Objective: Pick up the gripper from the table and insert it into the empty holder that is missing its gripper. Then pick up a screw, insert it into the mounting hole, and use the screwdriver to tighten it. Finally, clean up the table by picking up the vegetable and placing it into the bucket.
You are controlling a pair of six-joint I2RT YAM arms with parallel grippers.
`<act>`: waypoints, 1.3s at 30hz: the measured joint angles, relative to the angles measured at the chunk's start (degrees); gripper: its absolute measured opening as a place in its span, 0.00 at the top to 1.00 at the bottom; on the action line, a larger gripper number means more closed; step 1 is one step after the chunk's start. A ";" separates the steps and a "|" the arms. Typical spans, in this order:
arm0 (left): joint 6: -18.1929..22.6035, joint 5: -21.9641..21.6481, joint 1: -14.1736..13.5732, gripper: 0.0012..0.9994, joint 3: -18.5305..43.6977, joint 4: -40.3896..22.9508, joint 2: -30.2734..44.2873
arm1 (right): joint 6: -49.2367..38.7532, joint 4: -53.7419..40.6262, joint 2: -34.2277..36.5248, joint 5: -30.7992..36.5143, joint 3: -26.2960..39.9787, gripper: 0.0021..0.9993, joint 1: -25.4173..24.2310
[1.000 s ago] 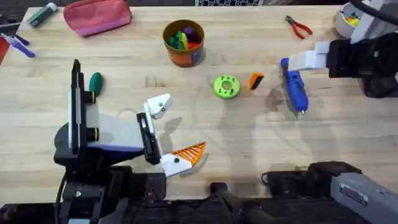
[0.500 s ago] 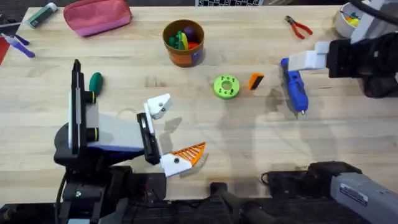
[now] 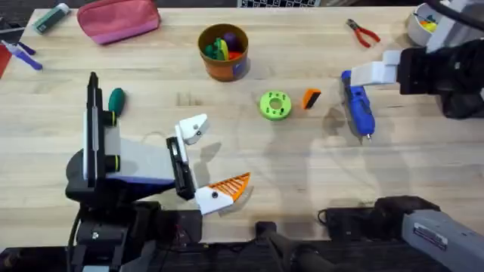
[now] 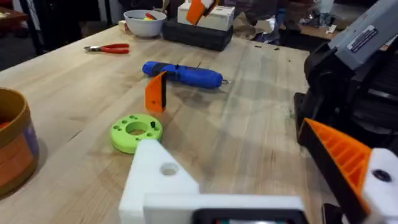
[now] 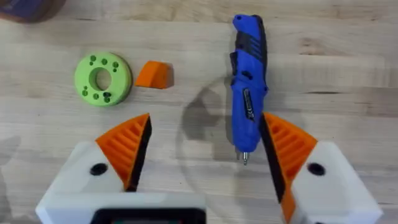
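The left gripper (image 3: 203, 160) was low over the table (image 3: 302, 174), and its fingers were spread wide with nothing between them. One finger had an orange ribbed pad (image 3: 231, 185). The other finger was a bare white mount (image 3: 193, 127) with no pad on it. In the left wrist view, a small round mounting hole (image 4: 168, 168) showed in that white mount.

The loose orange gripper (image 3: 311, 99) lay on the wood well ahead of the left gripper, far from its fingers. A bright green disc (image 3: 274, 105) with holes sat just beside it. The blue screwdriver (image 3: 358, 106) lay a bit farther out, past the orange piece.

The right gripper (image 5: 199, 146) hung over the table with its fingers open wide too, and it held nothing. Both of its fingers had orange pads (image 5: 127, 143). In the right wrist view, the screwdriver's thin silver tip came in between the two fingers, close by one pad. The orange piece and the green disc were ahead of the other finger.

The dark green vegetable (image 3: 116, 99) lay behind the left gripper, close beside the left arm. The orange bucket (image 3: 224, 51) stood well away from both grippers, with bright toy pieces at its top.
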 joint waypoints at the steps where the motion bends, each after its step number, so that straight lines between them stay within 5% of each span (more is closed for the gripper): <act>1: 0.00 0.02 0.00 0.01 0.00 0.00 0.00 | 0.00 0.00 0.00 -0.02 0.00 0.01 0.00; 31: 0.00 0.00 0.00 0.01 0.00 0.00 0.00 | 2.62 -1.42 0.01 0.03 0.23 0.01 0.17; 39: 0.02 0.01 0.00 0.01 0.00 0.00 0.00 | 14.58 -8.26 5.33 4.74 7.68 0.01 7.76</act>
